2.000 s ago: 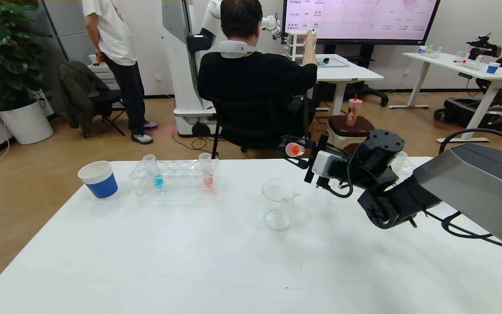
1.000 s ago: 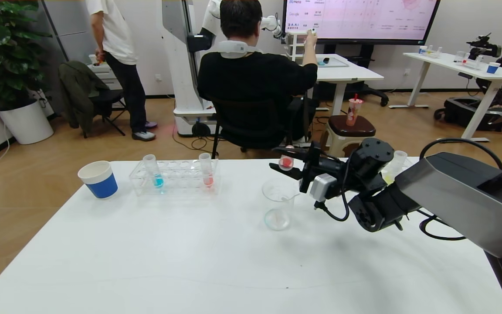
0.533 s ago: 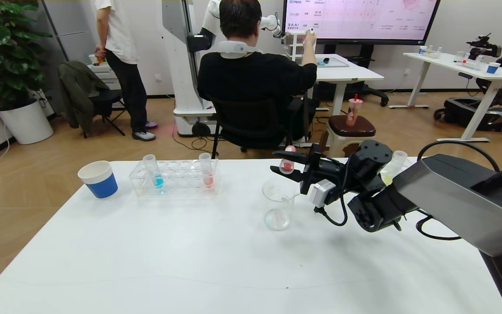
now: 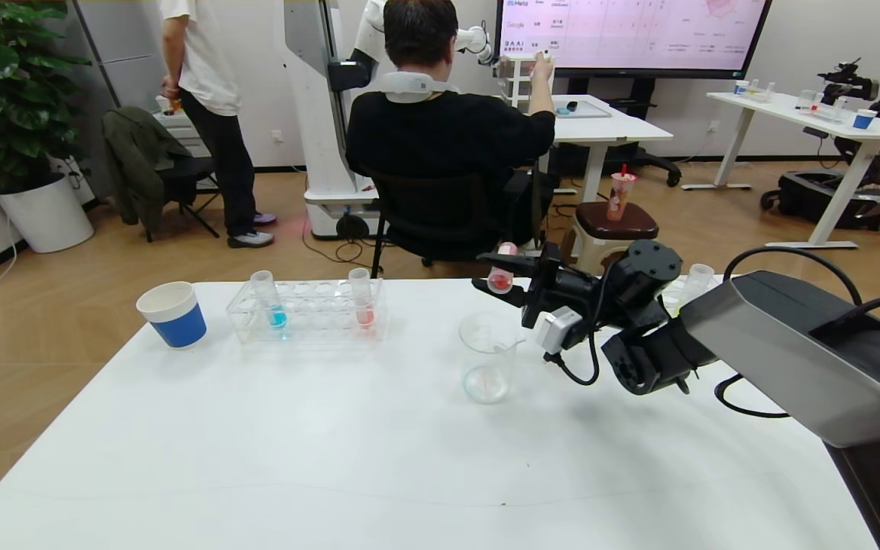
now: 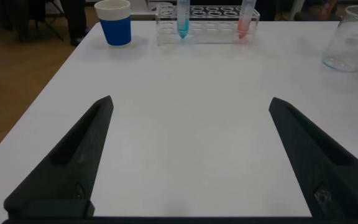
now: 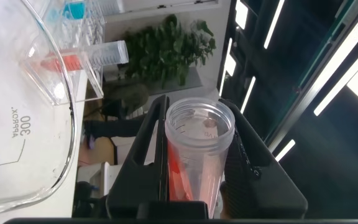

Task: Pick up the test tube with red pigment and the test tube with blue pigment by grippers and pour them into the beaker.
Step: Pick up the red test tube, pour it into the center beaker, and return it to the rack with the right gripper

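The right claw [image 4: 503, 279] was clamped on the test tube with red pigment [image 4: 502, 276], holding it tilted in the air just above the rim of the beaker [image 4: 488, 357], toward its 1 o'clock side. The test tube with blue pigment [image 4: 267, 299] stood in the clear rack [image 4: 304, 312] at the beaker's 10 o'clock. The left claw [image 5: 191, 162] hung with its jaws spread wide over the white bench [image 4: 333, 458], gripping nothing.
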### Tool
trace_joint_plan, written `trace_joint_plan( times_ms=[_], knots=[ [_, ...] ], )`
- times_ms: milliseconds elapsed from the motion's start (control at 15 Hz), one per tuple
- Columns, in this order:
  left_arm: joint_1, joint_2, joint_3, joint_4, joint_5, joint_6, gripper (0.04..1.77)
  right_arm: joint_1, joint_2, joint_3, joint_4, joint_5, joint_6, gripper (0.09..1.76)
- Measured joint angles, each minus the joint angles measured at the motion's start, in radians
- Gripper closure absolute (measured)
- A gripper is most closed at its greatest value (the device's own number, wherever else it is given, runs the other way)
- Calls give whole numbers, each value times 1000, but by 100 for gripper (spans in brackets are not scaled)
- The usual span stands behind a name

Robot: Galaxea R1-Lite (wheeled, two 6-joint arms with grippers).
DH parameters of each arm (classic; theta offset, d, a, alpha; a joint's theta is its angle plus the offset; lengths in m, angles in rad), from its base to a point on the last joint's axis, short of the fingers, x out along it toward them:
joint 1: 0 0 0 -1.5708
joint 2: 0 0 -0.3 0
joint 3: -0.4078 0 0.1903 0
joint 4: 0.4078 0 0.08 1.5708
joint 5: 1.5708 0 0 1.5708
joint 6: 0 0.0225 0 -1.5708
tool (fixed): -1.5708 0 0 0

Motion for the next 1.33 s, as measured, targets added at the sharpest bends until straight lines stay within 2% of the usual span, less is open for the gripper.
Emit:
trace_joint_plan(
  times_ms=[1000, 1333],
  knots=[
    [0, 0, 0, 0, 0, 1, 6, 3, 60, -77, 8, 2, -111, 133],
    [0, 0, 0, 0, 0, 0, 6, -9, 63, -100, 10, 3, -200, 133]
  ],
)
